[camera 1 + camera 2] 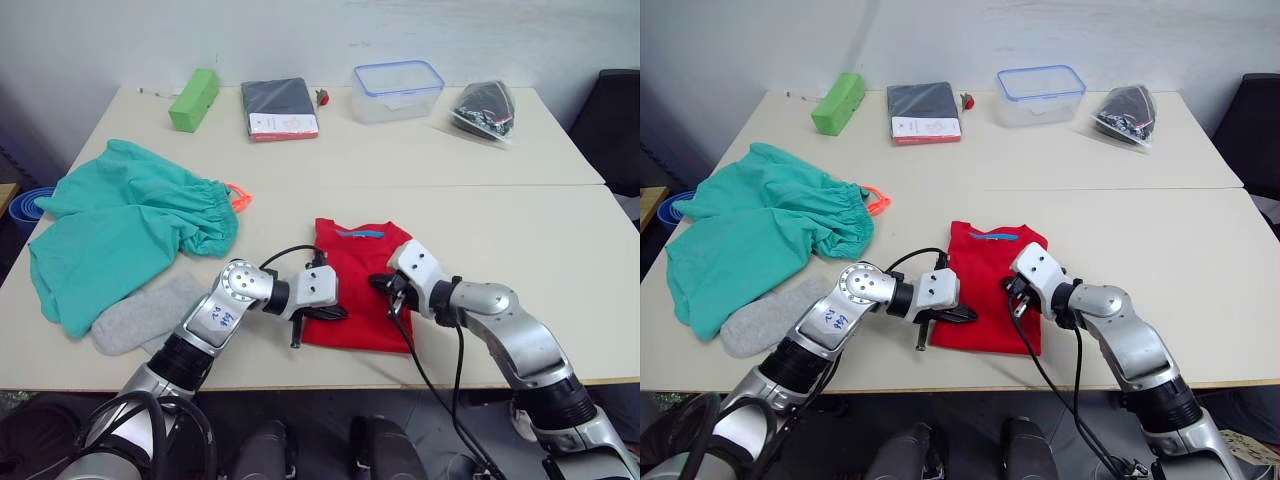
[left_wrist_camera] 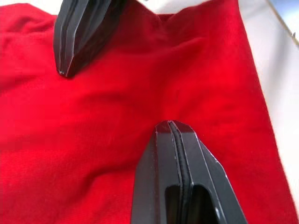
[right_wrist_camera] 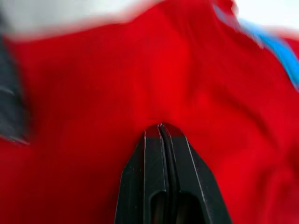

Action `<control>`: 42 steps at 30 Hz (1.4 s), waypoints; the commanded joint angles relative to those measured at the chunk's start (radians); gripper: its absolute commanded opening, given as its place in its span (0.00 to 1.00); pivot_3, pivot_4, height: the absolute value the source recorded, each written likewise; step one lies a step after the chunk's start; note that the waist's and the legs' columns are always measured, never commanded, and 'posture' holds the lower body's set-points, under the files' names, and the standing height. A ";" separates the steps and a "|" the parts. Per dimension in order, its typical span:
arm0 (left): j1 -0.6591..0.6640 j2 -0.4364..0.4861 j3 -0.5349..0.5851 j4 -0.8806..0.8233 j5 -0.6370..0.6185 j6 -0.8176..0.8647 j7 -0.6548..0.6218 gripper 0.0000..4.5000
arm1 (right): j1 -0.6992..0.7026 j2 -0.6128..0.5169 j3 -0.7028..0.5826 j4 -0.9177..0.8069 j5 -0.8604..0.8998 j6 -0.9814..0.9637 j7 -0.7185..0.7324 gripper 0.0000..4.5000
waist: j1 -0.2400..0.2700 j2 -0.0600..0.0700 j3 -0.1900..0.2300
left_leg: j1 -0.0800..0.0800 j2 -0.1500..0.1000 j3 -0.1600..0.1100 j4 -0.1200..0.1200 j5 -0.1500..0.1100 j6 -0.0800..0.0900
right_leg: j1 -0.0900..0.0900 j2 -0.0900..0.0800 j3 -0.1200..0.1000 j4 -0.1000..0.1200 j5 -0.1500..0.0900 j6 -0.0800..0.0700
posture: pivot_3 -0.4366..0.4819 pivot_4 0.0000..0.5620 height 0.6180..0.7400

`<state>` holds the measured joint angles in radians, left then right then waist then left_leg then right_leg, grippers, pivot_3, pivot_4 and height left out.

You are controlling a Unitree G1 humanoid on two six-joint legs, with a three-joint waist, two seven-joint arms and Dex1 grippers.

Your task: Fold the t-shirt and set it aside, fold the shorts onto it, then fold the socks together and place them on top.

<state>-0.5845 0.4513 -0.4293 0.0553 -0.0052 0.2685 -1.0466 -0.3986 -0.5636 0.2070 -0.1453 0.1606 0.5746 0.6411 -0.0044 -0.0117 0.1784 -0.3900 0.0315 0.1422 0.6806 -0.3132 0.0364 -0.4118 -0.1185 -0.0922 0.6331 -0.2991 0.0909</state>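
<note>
Two pincers met over the t-shirt (image 1: 357, 285), a narrow red rectangle lying near the desk's (image 1: 560, 230) front edge. The left pincer (image 2: 170, 125) and right pincer (image 3: 160, 127) each had fingers pressed together, with no cloth between them. Shorts (image 1: 120, 225) and socks (image 1: 140, 317) waited to the left. Doing this well probably meant moving both pincers evenly, keeping the fold square.

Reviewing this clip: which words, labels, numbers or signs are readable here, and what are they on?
None can be read.
Blue handwritten marks on the left arm's silver casing: too small to read.
White and red label strip on the dark flat package at the table's far side: print too small to read.
T-shirt, shorts, socks, green box: no text visible.
</note>
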 commanded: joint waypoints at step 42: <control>-0.374 -0.220 0.244 0.609 -0.082 0.100 0.264 0.00 | 0.173 -0.081 0.015 -0.167 -0.060 -0.096 0.033 0.01 | 0.003 -0.001 0.000 | -0.001 0.000 -0.001 0.000 -0.001 0.002 | 0.002 0.002 -0.009 -0.005 0.001 0.002 | 0.48 0.27 1.00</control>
<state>-0.9308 0.2394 -0.1931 0.5481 -0.1142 0.4056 -0.8156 -0.2286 -0.6454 0.2288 -0.3184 0.1131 0.4666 0.6695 -0.0009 -0.0122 0.1784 -0.3911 0.0314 0.1418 0.6802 -0.3142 0.0387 -0.4100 -0.1166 -0.1018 0.6274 -0.2978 0.0933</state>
